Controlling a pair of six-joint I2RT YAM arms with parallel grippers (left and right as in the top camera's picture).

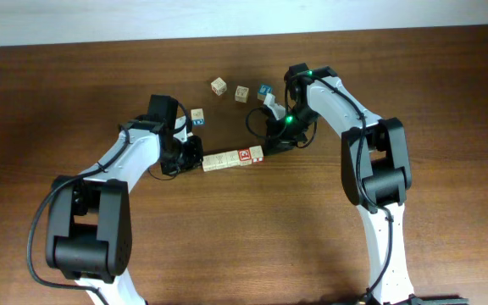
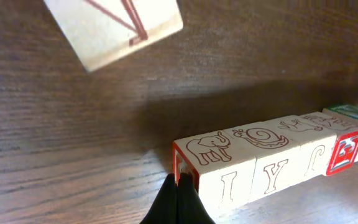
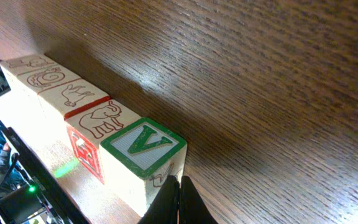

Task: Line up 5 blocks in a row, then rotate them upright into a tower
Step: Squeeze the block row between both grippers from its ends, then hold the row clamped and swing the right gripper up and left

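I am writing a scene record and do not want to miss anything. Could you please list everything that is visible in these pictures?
row of blocks: five, pale wood, one with a red-and-white top, end to end at the middle of the table.
loose pale cubes: two, pale wood, beyond the row, apart from each other.
blue-faced cube: one, blue top, just right of the loose pale cubes.
tan cube: one, tan with a blue side, beyond the row's left end.
table: one, dark brown wood, under everything.
arms: two, white and black, one on each side.
left gripper: one, black, shut, at the row's left end.
right gripper: one, black, shut, at the row's right end.
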